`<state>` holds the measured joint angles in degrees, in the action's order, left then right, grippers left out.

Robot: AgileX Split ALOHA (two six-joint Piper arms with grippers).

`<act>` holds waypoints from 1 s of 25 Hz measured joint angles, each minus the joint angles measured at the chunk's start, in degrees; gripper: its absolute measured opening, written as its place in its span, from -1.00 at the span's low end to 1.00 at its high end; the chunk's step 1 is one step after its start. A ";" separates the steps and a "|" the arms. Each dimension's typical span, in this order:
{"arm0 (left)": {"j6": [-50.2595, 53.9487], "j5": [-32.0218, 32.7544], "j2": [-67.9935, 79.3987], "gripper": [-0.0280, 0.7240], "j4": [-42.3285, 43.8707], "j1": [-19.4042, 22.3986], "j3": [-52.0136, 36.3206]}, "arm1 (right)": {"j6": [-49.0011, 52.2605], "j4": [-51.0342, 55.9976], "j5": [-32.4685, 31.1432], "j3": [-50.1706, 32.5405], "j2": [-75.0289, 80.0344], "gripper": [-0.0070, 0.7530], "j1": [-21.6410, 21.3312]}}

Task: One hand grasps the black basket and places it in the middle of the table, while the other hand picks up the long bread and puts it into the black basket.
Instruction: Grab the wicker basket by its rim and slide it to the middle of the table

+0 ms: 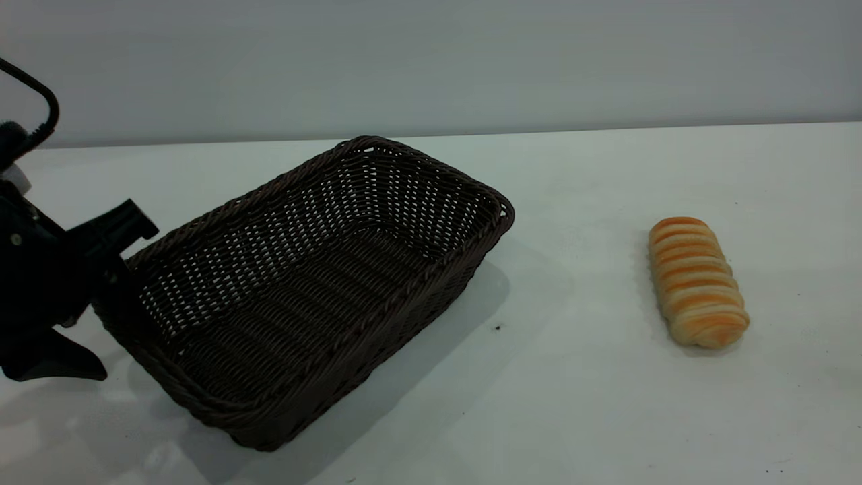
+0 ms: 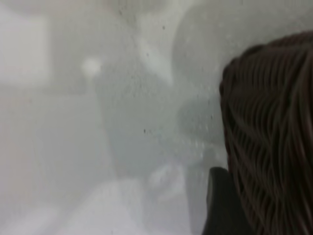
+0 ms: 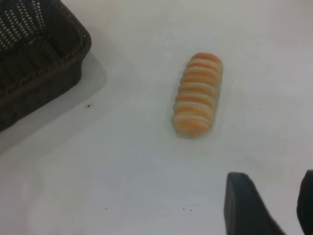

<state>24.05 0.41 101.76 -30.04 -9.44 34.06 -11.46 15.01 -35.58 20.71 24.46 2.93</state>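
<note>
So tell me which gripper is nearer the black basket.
Left. The left gripper is right at the black basket, at its left end rim. The right gripper hovers apart over the table, beyond the long bread.

1. Your left pincer ran off the exterior view's left edge, its grip on the black basket indiscernible.
2. Your right pincer showed only cropped fingertips.
3. The left wrist view was blurred.
</note>
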 joint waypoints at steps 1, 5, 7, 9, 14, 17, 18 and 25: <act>0.12 -0.41 0.66 0.38 -0.15 0.00 0.00 | 0.00 0.06 0.00 0.00 0.00 -0.32 0.00; 0.97 -4.38 3.64 0.38 -0.31 -1.00 0.06 | 0.00 0.24 0.00 0.00 0.00 -0.32 0.00; 1.21 -6.72 5.38 0.36 -0.36 -2.50 0.06 | 0.00 0.24 0.00 0.00 0.00 -0.32 0.00; 2.19 -8.66 7.21 0.26 -0.36 -4.25 0.06 | 0.00 0.24 0.00 0.00 0.00 -0.32 0.00; 6.48 -12.88 9.49 -0.47 -1.32 -7.40 0.16 | -0.90 0.36 -0.37 0.00 0.00 -0.32 0.00; 5.85 -13.38 9.71 -0.57 -0.37 -8.01 0.16 | -0.98 0.36 -0.42 0.00 0.00 -0.32 0.00; 6.07 -13.33 9.71 -0.57 -0.48 -8.01 0.16 | -1.03 0.36 -0.42 0.00 0.00 -0.32 0.00; 5.65 -11.61 7.65 -0.57 7.21 -8.01 0.16 | -1.03 0.42 -0.44 0.00 0.00 -0.32 0.00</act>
<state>29.71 -11.20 109.41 -22.83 -17.45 34.23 -12.50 15.44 -36.02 20.71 24.46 2.93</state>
